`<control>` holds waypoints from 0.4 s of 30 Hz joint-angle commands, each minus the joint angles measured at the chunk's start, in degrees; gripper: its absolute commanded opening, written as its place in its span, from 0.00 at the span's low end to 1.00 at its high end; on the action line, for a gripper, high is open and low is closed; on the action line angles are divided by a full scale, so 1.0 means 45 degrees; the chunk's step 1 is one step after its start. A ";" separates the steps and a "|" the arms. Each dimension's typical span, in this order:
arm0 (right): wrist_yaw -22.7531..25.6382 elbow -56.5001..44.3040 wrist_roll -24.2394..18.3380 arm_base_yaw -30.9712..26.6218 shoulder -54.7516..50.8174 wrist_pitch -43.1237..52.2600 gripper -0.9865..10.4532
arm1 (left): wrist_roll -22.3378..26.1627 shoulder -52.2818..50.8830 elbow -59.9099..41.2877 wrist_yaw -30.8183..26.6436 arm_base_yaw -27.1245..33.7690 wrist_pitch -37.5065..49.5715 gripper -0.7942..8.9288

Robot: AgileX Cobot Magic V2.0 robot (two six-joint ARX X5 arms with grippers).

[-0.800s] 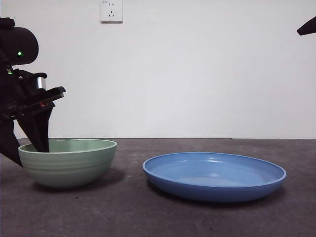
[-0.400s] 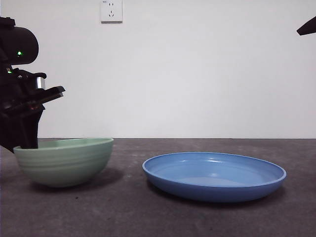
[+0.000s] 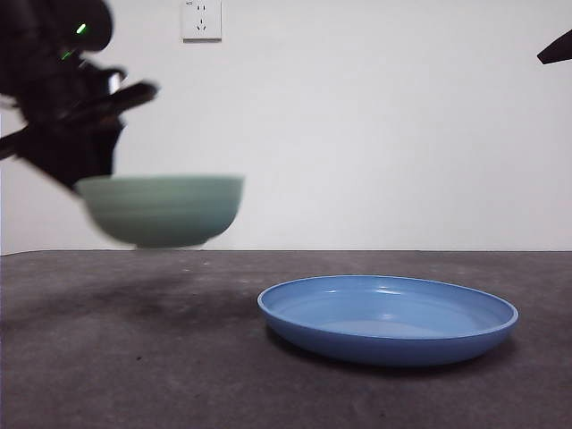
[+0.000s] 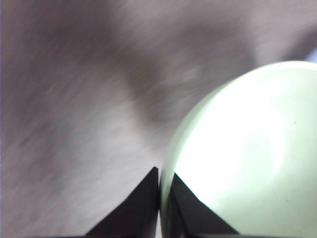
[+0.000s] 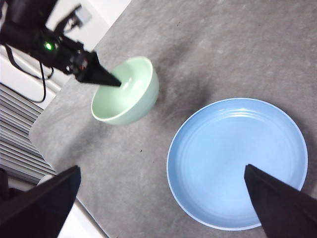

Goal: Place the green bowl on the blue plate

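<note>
Grey table — mint ridged green bowl airborne, rim pinched by left hand.

Green bowl smooth, faintly ridged outside; blue plate glossy; table matt, grainy grey.

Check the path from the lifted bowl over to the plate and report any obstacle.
Nothing visible blocks it. The left gripper holds the green bowl by its rim, above the table; only bare table lies between it and the blue plate.
</note>
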 commanded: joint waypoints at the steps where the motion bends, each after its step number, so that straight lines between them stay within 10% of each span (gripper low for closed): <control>1: -0.0015 0.0243 0.0000 0.0044 0.0049 0.0141 0.61 | -0.0306 0.0622 0.1122 0.0000 -0.0593 -0.0083 0.10; 12: -0.0010 0.0243 0.0000 0.0044 0.0049 0.0204 0.61 | -0.0738 0.3551 0.4634 0.0000 -0.3521 -0.0355 0.10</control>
